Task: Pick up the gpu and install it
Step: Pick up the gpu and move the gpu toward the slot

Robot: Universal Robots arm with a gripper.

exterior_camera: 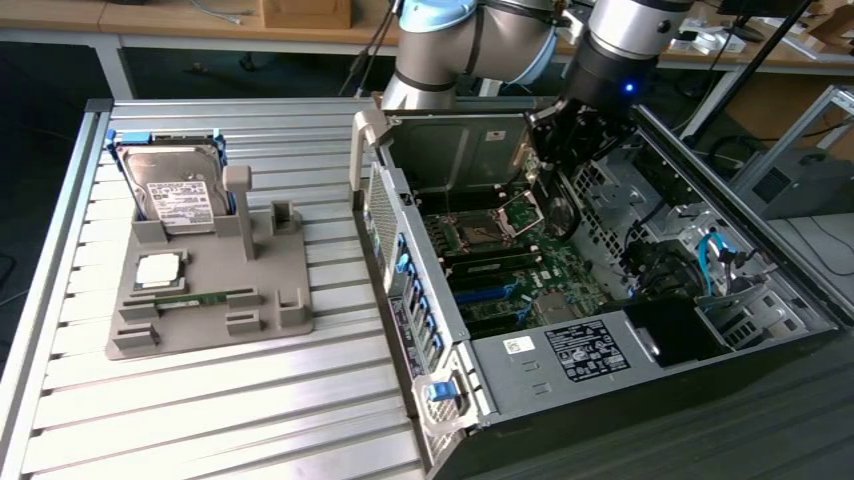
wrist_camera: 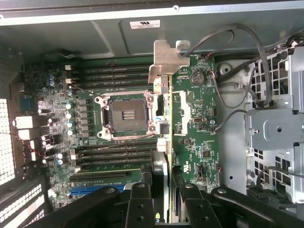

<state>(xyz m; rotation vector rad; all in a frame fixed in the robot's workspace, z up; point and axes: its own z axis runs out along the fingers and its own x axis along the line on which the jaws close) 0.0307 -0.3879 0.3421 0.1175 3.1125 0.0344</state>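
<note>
The gpu (wrist_camera: pixel 165 123) shows edge-on in the wrist view as a thin card with its silver metal bracket (wrist_camera: pixel 166 59) at the far end. It hangs above the green motherboard (wrist_camera: pixel 194 123), just beside the CPU socket (wrist_camera: pixel 126 116). My gripper (wrist_camera: pixel 164 192) is shut on the card's near end, one black finger (wrist_camera: pixel 139 202) on each side. In the exterior view my gripper (exterior_camera: pixel 563 160) reaches down into the open computer case (exterior_camera: pixel 400 250), over the motherboard's upper part.
A grey holder (exterior_camera: pixel 214 310) on the slatted table at the exterior view's left carries a hard drive (exterior_camera: pixel 174 190), a CPU (exterior_camera: pixel 158 270) and a memory stick (exterior_camera: pixel 200 297). Loose cables (wrist_camera: pixel 237 71) and a drive cage (wrist_camera: pixel 275 128) crowd the case beside the board.
</note>
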